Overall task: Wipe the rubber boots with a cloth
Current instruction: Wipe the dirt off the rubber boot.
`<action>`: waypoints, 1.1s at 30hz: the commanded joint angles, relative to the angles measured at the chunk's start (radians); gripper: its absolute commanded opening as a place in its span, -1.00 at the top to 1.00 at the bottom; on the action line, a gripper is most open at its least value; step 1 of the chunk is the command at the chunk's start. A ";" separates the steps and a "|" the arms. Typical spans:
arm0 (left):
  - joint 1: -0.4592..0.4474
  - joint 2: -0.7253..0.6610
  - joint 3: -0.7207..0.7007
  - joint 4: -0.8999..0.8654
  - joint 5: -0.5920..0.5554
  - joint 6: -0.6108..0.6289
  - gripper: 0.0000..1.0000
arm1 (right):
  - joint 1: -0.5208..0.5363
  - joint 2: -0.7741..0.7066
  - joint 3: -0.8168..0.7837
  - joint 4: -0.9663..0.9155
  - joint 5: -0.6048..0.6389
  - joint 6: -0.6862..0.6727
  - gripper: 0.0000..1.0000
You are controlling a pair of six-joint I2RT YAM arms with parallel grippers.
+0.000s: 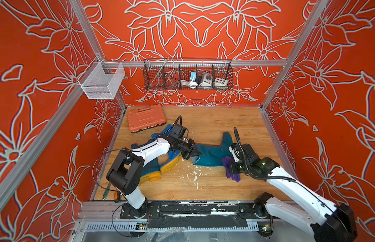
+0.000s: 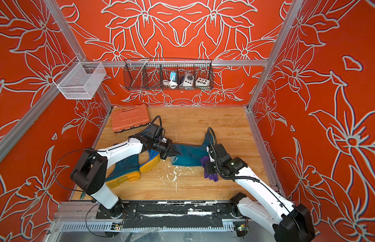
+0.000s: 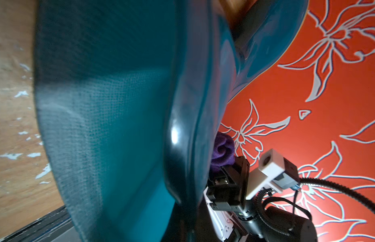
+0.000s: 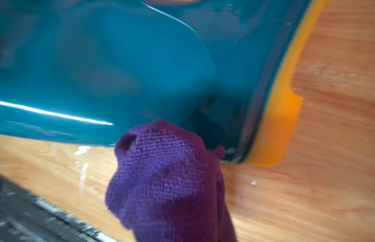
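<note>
Squarely in the middle of the wooden surface (image 1: 224,188) a teal boot (image 1: 211,155) lies on its side. Its glossy rubber shaft points toward the left arm and its foot is turned toward the back wall. The left tool (image 1: 195,153) is closed narrow on the rim of the boot's open top. The left wrist view shows the matte, woven lining (image 3: 109,125) inside the shaft, next to the slick outer skin.

The right tool (image 1: 230,167) holds the cloth (image 1: 234,177), a nubby purple terry rag bunched into a soft lump. Its fingers are buried in the folds, and a loose end trails onto the wood. In the right wrist view the lump meets the boot's lower edge at the heel end. It sits just beside the yellow-orange sole (image 4: 276,125), a thick dull band against the shiny teal.

Partly under the left arm lie a second teal boot (image 2: 128,164) and a slimmer bright blue boot (image 2: 154,154), close together. Their ridged yellow treads are turned up toward the top views.

White flaky scuffs (image 1: 193,171) mark the grain of the wood near the held boot's open top. A flat orange case (image 1: 145,118) of ribbed moulded plastic rests at the back left corner.
</note>
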 commanded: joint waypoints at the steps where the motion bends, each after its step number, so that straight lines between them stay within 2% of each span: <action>1: -0.004 -0.008 0.045 -0.088 0.035 0.120 1.00 | 0.051 0.057 0.108 0.030 -0.069 0.050 1.00; 4: -0.005 -0.005 0.083 -0.174 0.020 0.215 1.00 | 0.161 0.170 0.260 0.028 -0.045 -0.018 1.00; 8: -0.019 -0.011 0.181 -0.403 -0.138 0.455 1.00 | 0.194 0.379 0.471 -0.047 -0.086 -0.101 1.00; 10: -0.023 -0.035 0.206 -0.448 -0.191 0.545 1.00 | 0.178 0.450 0.538 -0.080 -0.057 -0.131 1.00; 12: -0.024 -0.052 0.233 -0.500 -0.241 0.603 1.00 | 0.122 0.546 0.595 -0.119 -0.112 -0.162 1.00; 15: -0.023 -0.023 0.296 -0.610 -0.240 0.691 1.00 | 0.025 0.743 0.707 -0.262 -0.119 -0.217 1.00; 19: -0.024 -0.039 0.265 -0.575 -0.194 0.691 1.00 | -0.100 0.946 0.877 -0.378 -0.008 -0.282 1.00; 24: -0.026 -0.054 0.256 -0.584 -0.210 0.694 1.00 | -0.179 1.148 1.227 -0.524 0.158 -0.296 1.00; 29: -0.026 -0.077 0.246 -0.583 -0.233 0.693 1.00 | -0.182 1.180 1.460 -0.582 0.273 -0.316 1.00; 31: -0.026 -0.080 0.238 -0.570 -0.228 0.685 1.00 | -0.181 1.153 1.474 -0.598 0.231 -0.312 1.00; 33: -0.026 -0.076 0.234 -0.559 -0.221 0.678 1.00 | -0.158 1.086 1.412 -0.580 0.162 -0.304 1.00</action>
